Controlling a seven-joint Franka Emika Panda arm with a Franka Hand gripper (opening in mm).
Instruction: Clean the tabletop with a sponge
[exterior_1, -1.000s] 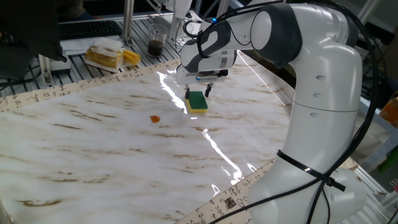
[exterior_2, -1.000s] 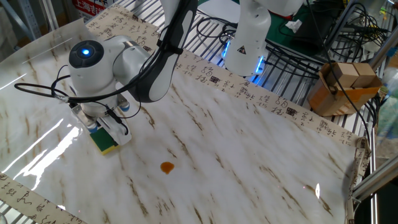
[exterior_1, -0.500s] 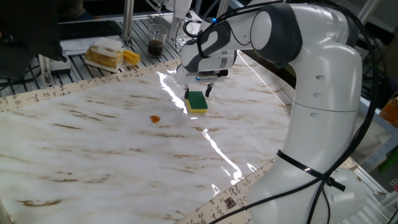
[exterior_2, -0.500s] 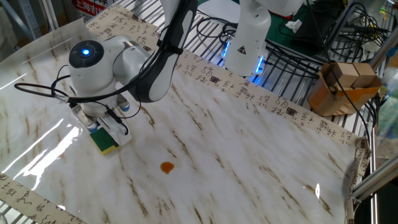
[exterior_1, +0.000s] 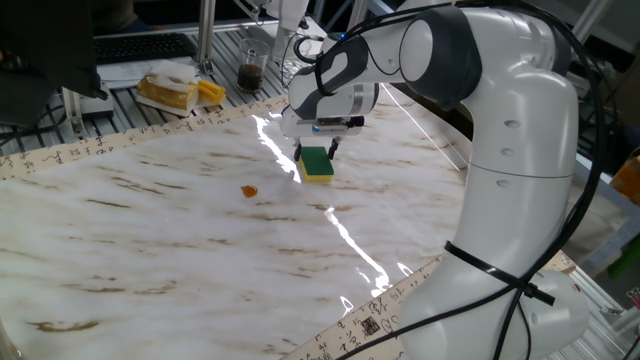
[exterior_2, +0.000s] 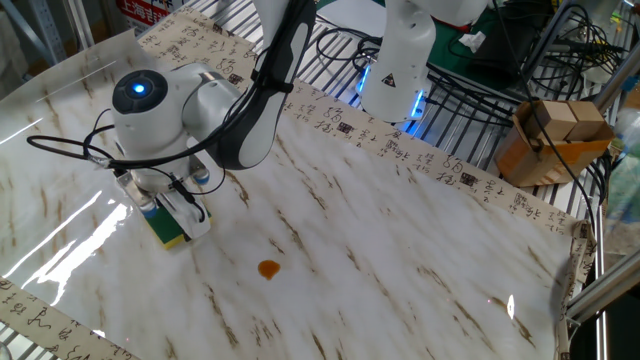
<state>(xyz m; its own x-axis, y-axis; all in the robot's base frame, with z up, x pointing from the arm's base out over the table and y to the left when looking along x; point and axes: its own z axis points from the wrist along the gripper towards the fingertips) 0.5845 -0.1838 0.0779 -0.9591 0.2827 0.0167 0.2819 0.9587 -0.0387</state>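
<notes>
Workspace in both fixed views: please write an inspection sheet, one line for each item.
Surface: the tabletop, glossy, one orange spot.
Job's things: the sponge flat on the sheet, green side up.
Clutter: wrapped yellow lump and a jar on the bench.
Grippers: the gripper down at the sponge, fingers on either side of it.
Cables: black cables at the wrist.
Surroundings: cardboard box.

The tabletop (exterior_1: 180, 230) is glossy white marble with brown streaks and a beige border printed with black characters, bearing an orange spot (exterior_2: 268, 269) and the dark-green-over-yellow sponge (exterior_1: 318, 165).
</notes>
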